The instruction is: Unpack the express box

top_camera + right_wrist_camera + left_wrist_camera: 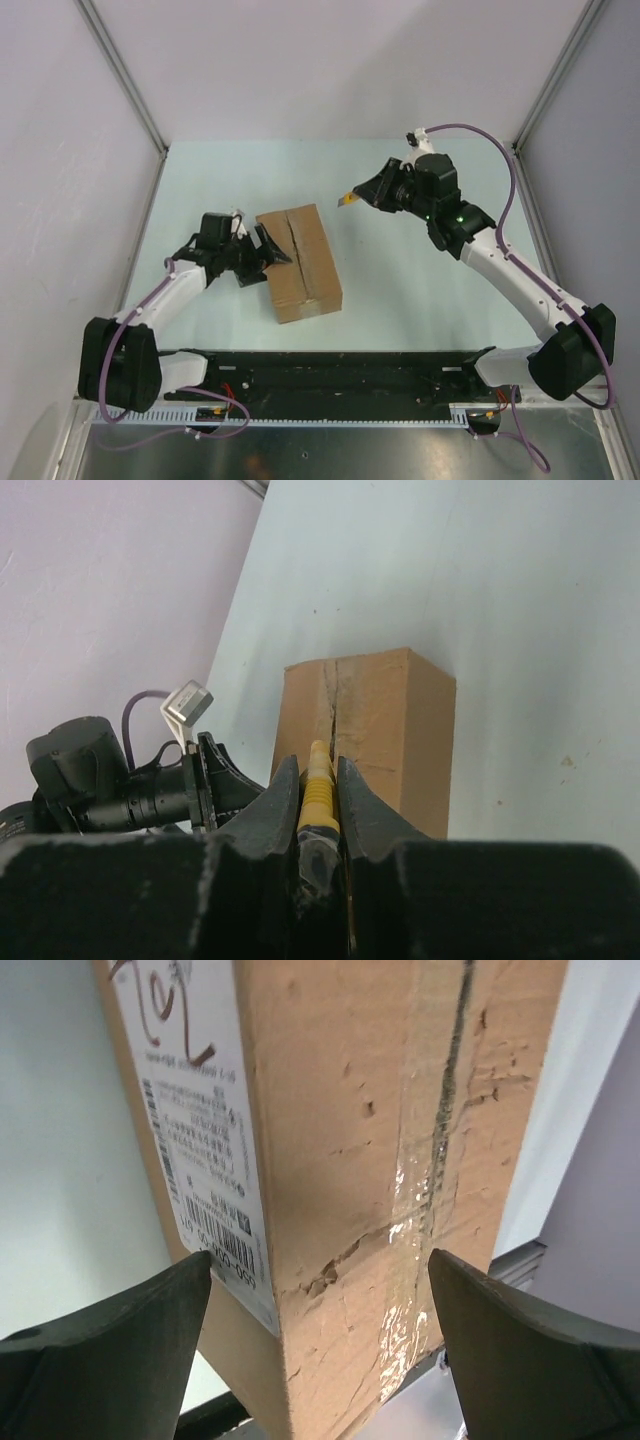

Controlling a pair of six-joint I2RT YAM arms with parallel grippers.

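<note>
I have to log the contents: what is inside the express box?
Nothing of the inside shows. The express box lies with its top flaps closed and clear tape along the centre seam, so whatever it holds is covered by cardboard.

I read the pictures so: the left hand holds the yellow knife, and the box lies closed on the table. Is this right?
Not quite. The right hand holds the yellow knife, clamped between its fingers in the right wrist view. The left hand is open at the box. The box does lie closed on the table.
</note>
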